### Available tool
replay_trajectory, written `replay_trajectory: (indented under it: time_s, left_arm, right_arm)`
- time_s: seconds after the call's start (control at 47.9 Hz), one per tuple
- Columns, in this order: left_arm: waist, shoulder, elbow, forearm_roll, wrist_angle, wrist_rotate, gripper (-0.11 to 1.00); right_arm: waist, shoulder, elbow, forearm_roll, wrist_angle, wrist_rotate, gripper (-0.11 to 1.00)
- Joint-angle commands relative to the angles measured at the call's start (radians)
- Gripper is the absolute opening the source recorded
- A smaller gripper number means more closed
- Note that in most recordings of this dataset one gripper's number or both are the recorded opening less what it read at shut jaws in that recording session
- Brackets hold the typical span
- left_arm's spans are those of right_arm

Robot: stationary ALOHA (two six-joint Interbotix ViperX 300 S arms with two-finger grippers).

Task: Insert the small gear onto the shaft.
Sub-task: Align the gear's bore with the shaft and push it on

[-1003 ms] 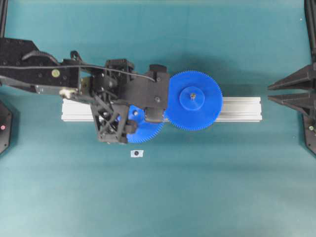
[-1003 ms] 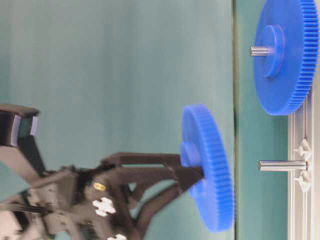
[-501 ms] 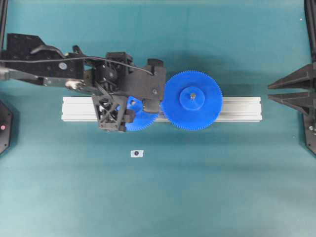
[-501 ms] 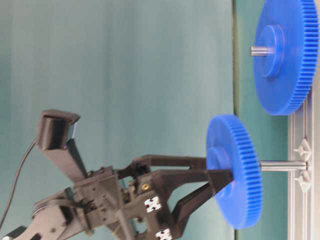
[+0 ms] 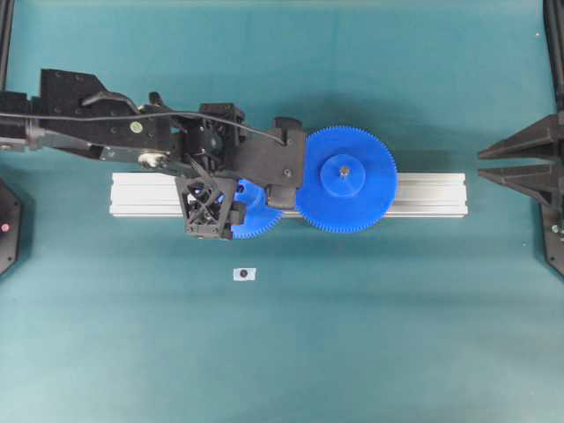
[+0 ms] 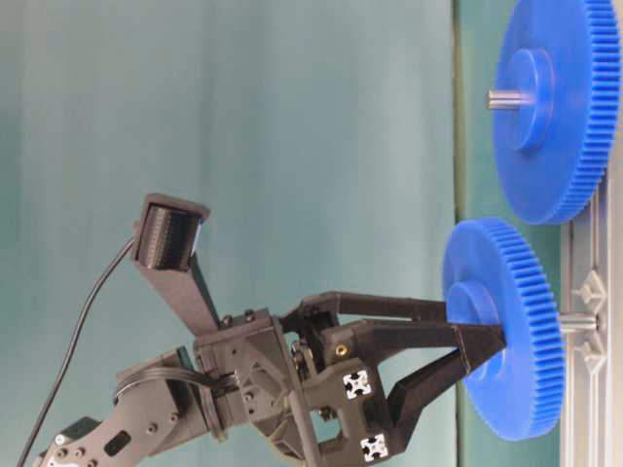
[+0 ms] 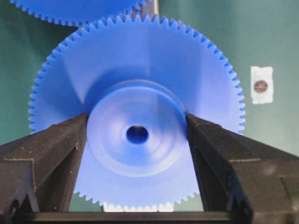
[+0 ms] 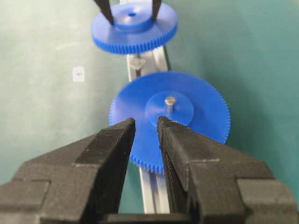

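Observation:
The small gear (image 6: 506, 326) is a blue toothed disc with a raised hub (image 7: 137, 128). My left gripper (image 7: 137, 135) is shut on that hub, one black finger (image 7: 56, 154) on each side. In the table-level view the gear sits over the shaft (image 6: 576, 322), of which only a short silvery stretch shows between the gear and the rail. No pin tip shows in the hub's hole. From overhead the left arm hides most of the small gear (image 5: 257, 217). My right gripper (image 8: 145, 121) hovers apart at the right edge, its jaws narrowly open and empty.
The larger blue gear (image 5: 345, 179) sits on its own pin on the aluminium rail (image 5: 427, 194), its teeth close to the small gear's. A tiny white tag with a dark dot (image 5: 245, 274) lies on the green table in front of the rail.
The left gripper carried the small gear sideways over the shaft, then lowered it along the shaft towards the rail. The right arm has not moved.

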Motion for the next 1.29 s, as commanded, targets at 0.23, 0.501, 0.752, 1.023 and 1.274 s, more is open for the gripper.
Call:
replay_trajectory:
  time_s: [0.23, 0.501, 0.752, 1.023, 1.274]
  left_arm:
    - [0.020, -0.003, -0.035, 0.003, -0.005, 0.003, 0.72]
    - [0.029, 0.006, -0.029, 0.003, 0.002, 0.003, 0.72]
    - [0.032, 0.000, -0.040, 0.003, 0.020, -0.011, 0.72]
    - [0.032, 0.003, -0.040, 0.003, 0.020, -0.021, 0.72]
    - [0.029, 0.009, -0.037, 0.003, 0.020, -0.069, 0.72]
  right_arm:
    - [-0.003, 0.008, -0.008, -0.002, -0.006, 0.006, 0.38]
    - [-0.003, 0.006, -0.008, -0.002, -0.008, 0.006, 0.38]
    - [-0.003, 0.006, -0.006, -0.002, -0.011, 0.006, 0.38]
    - [-0.003, 0.006, -0.005, -0.002, -0.011, 0.006, 0.38]
    - [-0.003, 0.006, -0.003, -0.002, -0.023, 0.006, 0.38]
